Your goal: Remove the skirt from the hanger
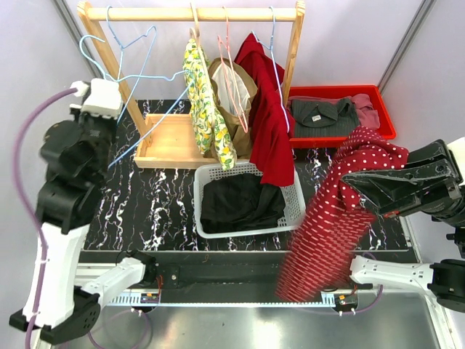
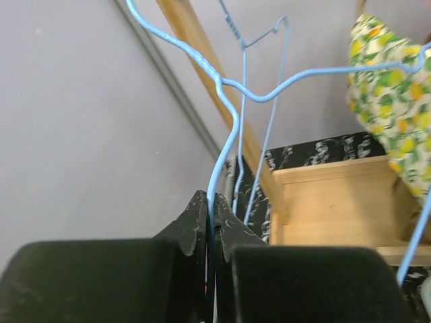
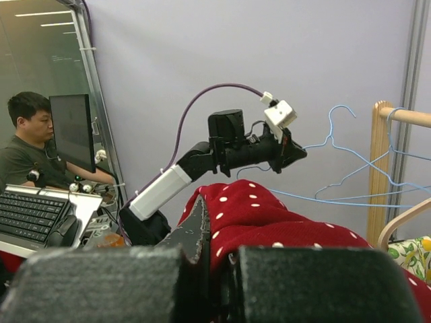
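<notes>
- Skirt [image 1: 334, 218], red with white dots, hangs at 4 o'clock in the top view, clear of any hanger and draping past the table's near edge.
- At 10 o'clock the left gripper [image 2: 209, 202] has its jaws pinched tight on the blue wire hanger [image 2: 217, 77], which looks bare, beside the wooden rack [image 1: 192, 13].
- The white laundry basket [image 1: 200, 174] sits centre, holding dark cloth.
- At 3 o'clock the right gripper [image 1: 360, 180] is clamped on the skirt's top.
- Separation looks done. Next, I judge, the skirt needs setting down, perhaps in the basket or the red tray [image 1: 334, 91] at 1 o'clock.
</notes>
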You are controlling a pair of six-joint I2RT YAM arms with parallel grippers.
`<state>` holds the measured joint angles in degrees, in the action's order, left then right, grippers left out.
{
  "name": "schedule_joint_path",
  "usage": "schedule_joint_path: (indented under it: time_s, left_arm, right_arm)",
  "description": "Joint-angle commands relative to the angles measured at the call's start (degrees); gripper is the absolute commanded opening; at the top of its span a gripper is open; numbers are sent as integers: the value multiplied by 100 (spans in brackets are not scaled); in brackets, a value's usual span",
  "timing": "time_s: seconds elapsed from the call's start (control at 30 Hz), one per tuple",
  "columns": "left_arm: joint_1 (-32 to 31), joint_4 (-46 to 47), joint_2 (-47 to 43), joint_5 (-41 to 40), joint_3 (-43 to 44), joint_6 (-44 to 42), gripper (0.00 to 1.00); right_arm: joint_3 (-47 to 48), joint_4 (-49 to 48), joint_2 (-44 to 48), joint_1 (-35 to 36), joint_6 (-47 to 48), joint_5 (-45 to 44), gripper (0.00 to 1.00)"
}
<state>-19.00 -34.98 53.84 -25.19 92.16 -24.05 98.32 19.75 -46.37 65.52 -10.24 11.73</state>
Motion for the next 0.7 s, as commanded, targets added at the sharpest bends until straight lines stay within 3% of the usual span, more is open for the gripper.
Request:
schedule_joint_path:
  time_s: [0.0, 0.67]
  left_arm:
    - [20, 1168, 196, -750, -163, -820, 0]
    - [-130, 4252, 1901, -988, 12, -3087, 0]
  right_arm:
    - [20, -244, 23, 31, 110, -250, 0]
    - [-753, -164, -12, 23, 189, -865, 0]
